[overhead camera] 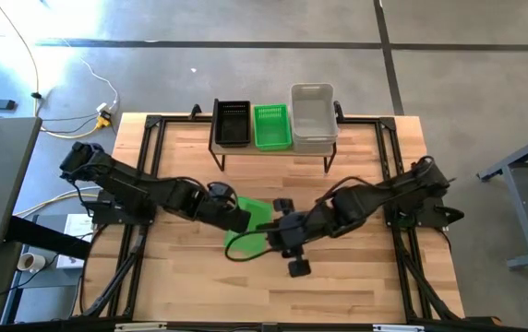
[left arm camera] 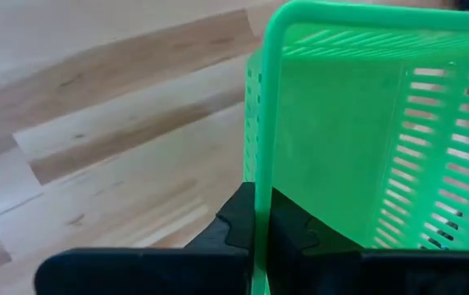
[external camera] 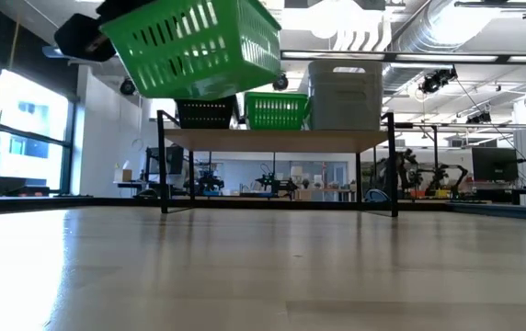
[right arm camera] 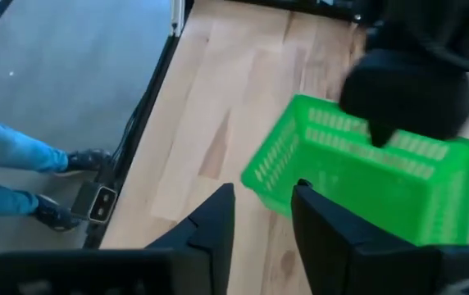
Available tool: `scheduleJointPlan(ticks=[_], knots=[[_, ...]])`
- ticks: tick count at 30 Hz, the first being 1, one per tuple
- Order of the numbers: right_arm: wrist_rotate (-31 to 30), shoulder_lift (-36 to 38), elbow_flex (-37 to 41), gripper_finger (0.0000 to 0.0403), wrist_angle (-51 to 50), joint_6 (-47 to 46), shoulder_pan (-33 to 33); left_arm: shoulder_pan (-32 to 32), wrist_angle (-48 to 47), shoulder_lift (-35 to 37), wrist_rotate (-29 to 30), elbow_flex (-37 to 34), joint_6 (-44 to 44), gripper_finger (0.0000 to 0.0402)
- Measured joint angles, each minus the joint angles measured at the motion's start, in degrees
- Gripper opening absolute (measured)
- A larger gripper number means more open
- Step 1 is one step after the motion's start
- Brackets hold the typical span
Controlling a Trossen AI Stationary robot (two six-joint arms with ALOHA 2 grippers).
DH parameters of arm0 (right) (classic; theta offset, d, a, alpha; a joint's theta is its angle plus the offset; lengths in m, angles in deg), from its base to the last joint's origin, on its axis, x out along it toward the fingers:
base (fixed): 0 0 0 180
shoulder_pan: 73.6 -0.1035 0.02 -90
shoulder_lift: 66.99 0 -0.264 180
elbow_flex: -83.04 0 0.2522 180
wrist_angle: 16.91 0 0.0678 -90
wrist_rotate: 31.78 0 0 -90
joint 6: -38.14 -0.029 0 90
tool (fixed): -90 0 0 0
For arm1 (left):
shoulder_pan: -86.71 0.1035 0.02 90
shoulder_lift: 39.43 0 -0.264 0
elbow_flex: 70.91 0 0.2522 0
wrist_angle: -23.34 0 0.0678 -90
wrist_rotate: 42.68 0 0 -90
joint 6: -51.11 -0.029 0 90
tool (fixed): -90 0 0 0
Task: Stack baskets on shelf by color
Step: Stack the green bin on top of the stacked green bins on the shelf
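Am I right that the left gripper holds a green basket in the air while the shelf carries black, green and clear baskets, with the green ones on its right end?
Not quite: on the shelf the green baskets sit in the middle, as the high view shows; the clear ones take the right end.

You have a bright green perforated plastic basket (external camera: 194,46) tilted in midair; black (overhead camera: 231,123), green (overhead camera: 271,126) and whitish-clear (overhead camera: 312,117) baskets sit on the wooden-topped shelf (external camera: 277,139).

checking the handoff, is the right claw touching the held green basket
Apart. The right wrist view shows the right claw open with one finger in front of the green basket, which the left claw pinches by its rim.
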Motion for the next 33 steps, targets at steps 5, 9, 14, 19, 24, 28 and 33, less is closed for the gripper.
scheduleJointPlan(ticks=[5, 9, 14, 19, 24, 28, 33], knots=[[0.25, -3.31, 0.0, 0.0142, 1.87, 2.95, 0.01, 2.16, 0.0, 0.0, 0.11, 0.0, -0.13, 0.0], [0.38, -6.04, 0.0, 0.0153, 3.75, 6.04, 0.01, 3.45, 0.02, 0.0, 0.13, 0.0, -0.14, 0.0], [-2.03, -8.59, 0.0, 0.0153, 4.8, 7.99, 0.01, 4.46, 0.02, 0.0, 0.15, 0.0, -0.42, 0.0], [-6.12, -10.54, 0.0, 0.0153, 4.67, 8.98, 0.05, 4.73, 0.35, 0.0, 0.09, 0.0, 0.01, 0.0], [-8.72, -12.07, 0.0, 0.0153, 4.43, 9.0, 0.45, 4.73, 1.75, 0.0, 0.11, 0.0, 0.02, 0.0], [-8.7, -12.69, 0.0, 0.0153, 3.73, 8.98, 0.55, 4.74, 2.88, 0.0, 0.11, 0.0, 0.02, 0.0], [-8.94, -13.7, 0.0, 0.0153, -0.08, 6.39, 0.8, 4.77, 3.14, -0.04, -0.07, 0.0, 0.02, 0.0]])
